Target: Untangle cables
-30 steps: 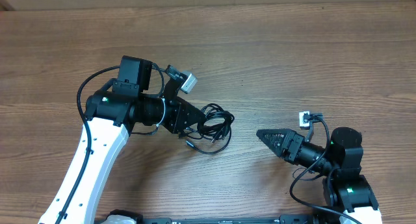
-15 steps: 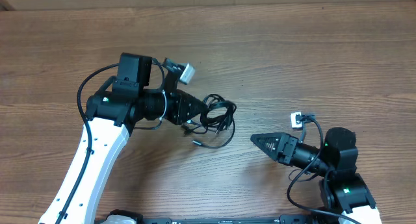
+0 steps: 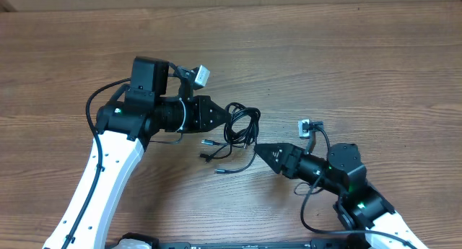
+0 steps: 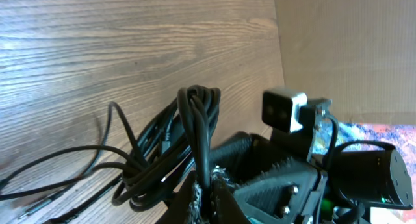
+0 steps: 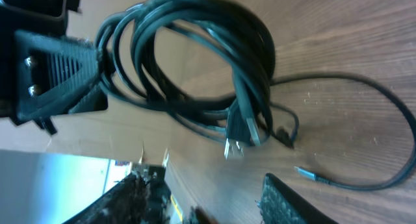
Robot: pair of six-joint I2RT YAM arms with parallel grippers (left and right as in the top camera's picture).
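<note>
Left gripper [image 3: 225,119] reaches rightward, clamped on the cables [image 3: 244,128]; right gripper [image 3: 261,151] points left just beside them, fingers spread, empty.

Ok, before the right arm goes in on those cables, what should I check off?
1. Left gripper shut on the cables: ok, strands are pinched in it.
2. Right gripper open: ok, a gap shows in the right wrist view.
3. Right gripper clear of the bundle: ok, beside it and not touching.
4. A free end to go for: ok, a plug lies just ahead of the right gripper.
5. Cables separated: not ok, coiled together in one bundle.
6. Which strand belongs to which cable: cannot tell.
</note>
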